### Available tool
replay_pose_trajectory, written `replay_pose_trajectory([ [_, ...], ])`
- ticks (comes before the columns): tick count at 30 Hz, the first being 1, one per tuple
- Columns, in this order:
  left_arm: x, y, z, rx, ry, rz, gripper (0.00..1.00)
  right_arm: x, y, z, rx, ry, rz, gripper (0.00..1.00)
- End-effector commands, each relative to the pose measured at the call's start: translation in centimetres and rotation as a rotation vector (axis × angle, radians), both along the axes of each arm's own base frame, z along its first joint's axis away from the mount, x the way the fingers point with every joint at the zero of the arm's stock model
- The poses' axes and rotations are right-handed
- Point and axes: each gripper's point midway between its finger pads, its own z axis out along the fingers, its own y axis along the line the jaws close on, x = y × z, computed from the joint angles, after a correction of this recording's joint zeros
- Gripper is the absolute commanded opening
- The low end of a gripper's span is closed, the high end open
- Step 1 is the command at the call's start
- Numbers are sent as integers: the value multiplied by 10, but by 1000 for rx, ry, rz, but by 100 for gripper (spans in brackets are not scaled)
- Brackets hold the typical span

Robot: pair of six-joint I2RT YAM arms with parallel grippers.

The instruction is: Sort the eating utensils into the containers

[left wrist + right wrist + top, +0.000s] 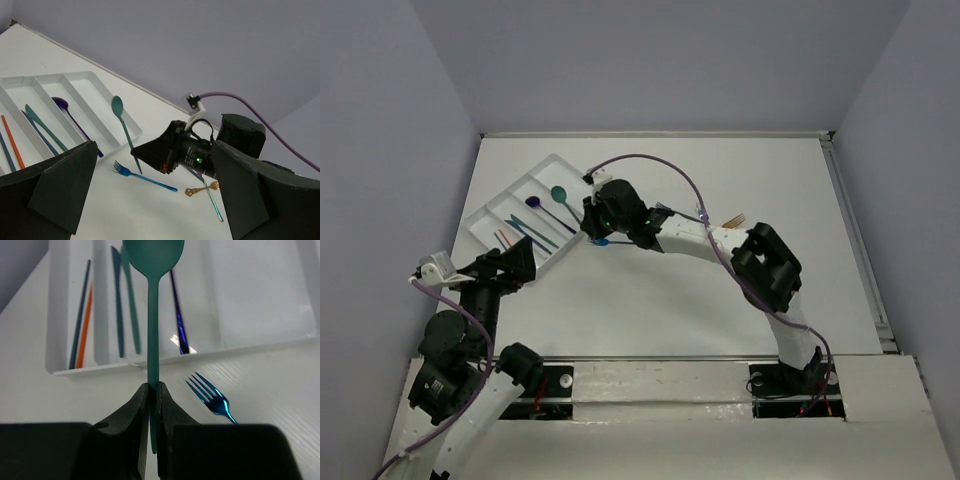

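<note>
My right gripper [154, 390] is shut on the handle of a teal spoon [153, 315] and holds it above the table. The spoon's bowl [558, 194] is over the near end of the white cutlery tray [552, 160]. The tray holds a dark purple spoon [178, 315], teal and blue knives [131, 305], and orange [84, 325] and blue utensils. A blue fork [212, 397] lies on the table just outside the tray, under the right gripper [589, 223]. My left gripper [517, 260] is open and empty near the tray's front corner.
An orange-brown utensil [202, 189] and a thin teal one [212, 196] lie crossed on the table behind the right wrist. The right arm [765, 265] spans the table's middle. A purple cable [650, 160] loops above it. Grey walls enclose the table.
</note>
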Motion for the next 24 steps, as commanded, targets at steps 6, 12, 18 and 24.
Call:
replay_pose_trajectory([
  [6,5,-1,7,11,-21,11,99,-8,97,26,99,-62,346,0],
  [12,5,-1,7,11,-22,11,99,13,113,22,91,-90,315,0],
  [18,5,-1,6,13,-19,11,99,38,114,19,49,-148,230,0],
  [24,5,-1,8,11,-25,10,99,47,112,-9,-18,-142,202,0],
])
